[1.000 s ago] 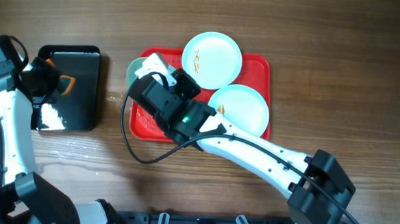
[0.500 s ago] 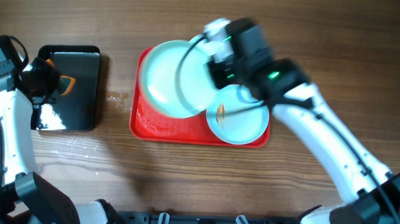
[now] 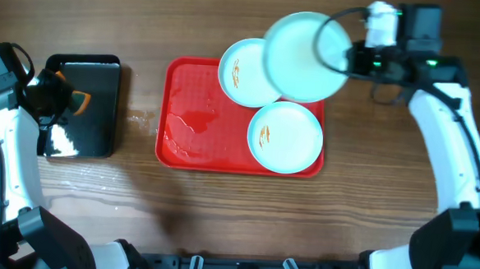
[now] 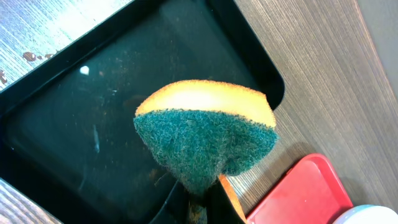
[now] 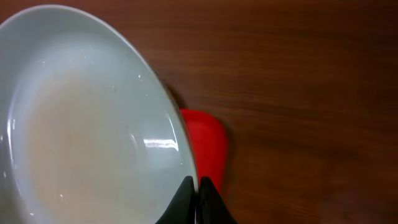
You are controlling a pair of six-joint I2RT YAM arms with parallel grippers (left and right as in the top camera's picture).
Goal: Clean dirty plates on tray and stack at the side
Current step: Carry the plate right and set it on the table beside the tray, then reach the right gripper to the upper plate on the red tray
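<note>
Pinching the rim of one plate (image 5: 87, 124), your right gripper (image 5: 198, 186) holds it in the air over the far right corner of the tray (image 3: 199, 132). The far plate (image 3: 241, 75) and the near plate (image 3: 285, 137) lie in the tray, each with an orange smear. Your left gripper (image 4: 199, 200) clamps a sponge (image 4: 208, 140) above the black tray (image 4: 62, 124), well to the left.

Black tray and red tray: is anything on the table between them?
No object: in the overhead view only bare wooden table separates the black tray from the red tray, with wet-looking specks beside the red tray's edge.
</note>
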